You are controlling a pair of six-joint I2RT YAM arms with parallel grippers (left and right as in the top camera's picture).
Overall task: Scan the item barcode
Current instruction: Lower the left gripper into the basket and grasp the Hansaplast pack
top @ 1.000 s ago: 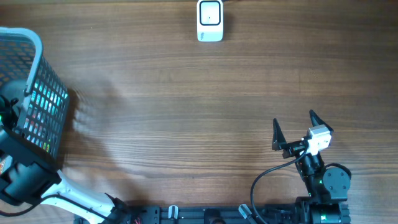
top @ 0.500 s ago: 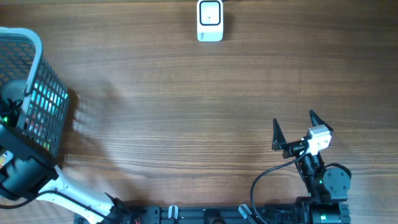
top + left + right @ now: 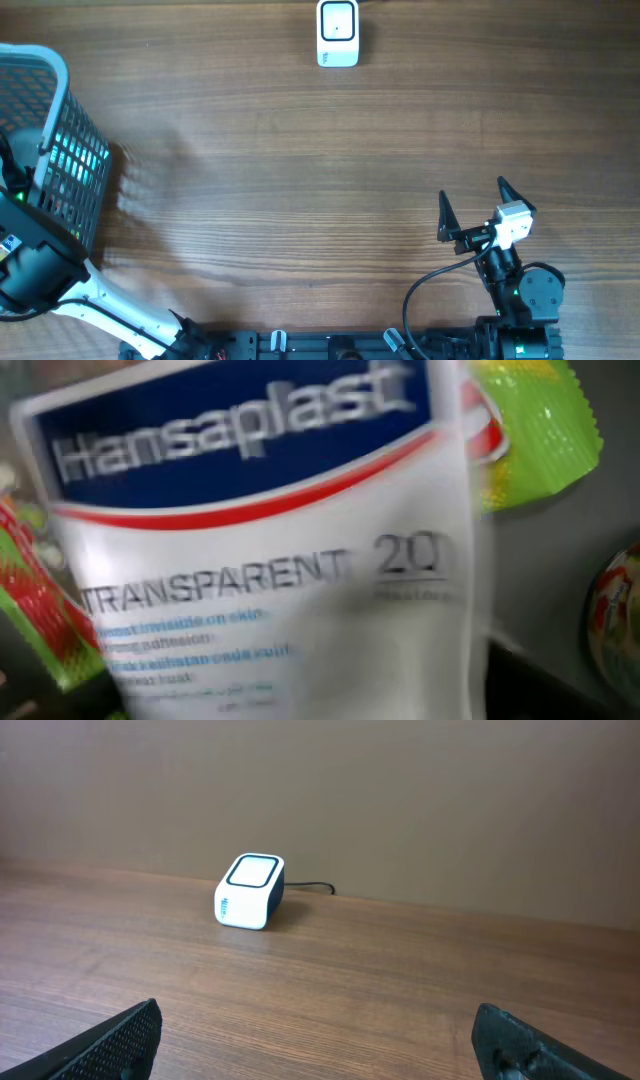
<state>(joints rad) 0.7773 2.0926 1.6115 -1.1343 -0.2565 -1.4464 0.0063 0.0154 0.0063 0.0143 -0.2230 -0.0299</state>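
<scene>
**Colleague:** What is on your screen?

**Operator:** From above, I see a wooden worktop (image 3: 300,180). A grey plastic basket (image 3: 78,165) stands at its left edge, and my left arm (image 3: 35,275) is reaching in at the basket's near corner. My right gripper (image 3: 471,188) is parked on the right with its fingers spread wide and nothing between them. A small white barcode scanner (image 3: 338,33) sits at the far edge, centre.

**Colleague:** And the item?

**Operator:** A blurred blue-and-white Hansaplast plaster pack (image 3: 270,550) fills my left wrist view. It appears to be inside the basket, lying among green packets (image 3: 530,420). I judge it light, flat, glossy and bendy, so it may slip. I would pinch it by one edge. No barcode shows on this face.

**Colleague:** What about the left gripper?

**Operator:** Its fingers are apart.

**Colleague:** What has changed since a second ago?

**Operator:** My left arm has edged further toward the basket. The scanner and right arm are unmoved.
</scene>
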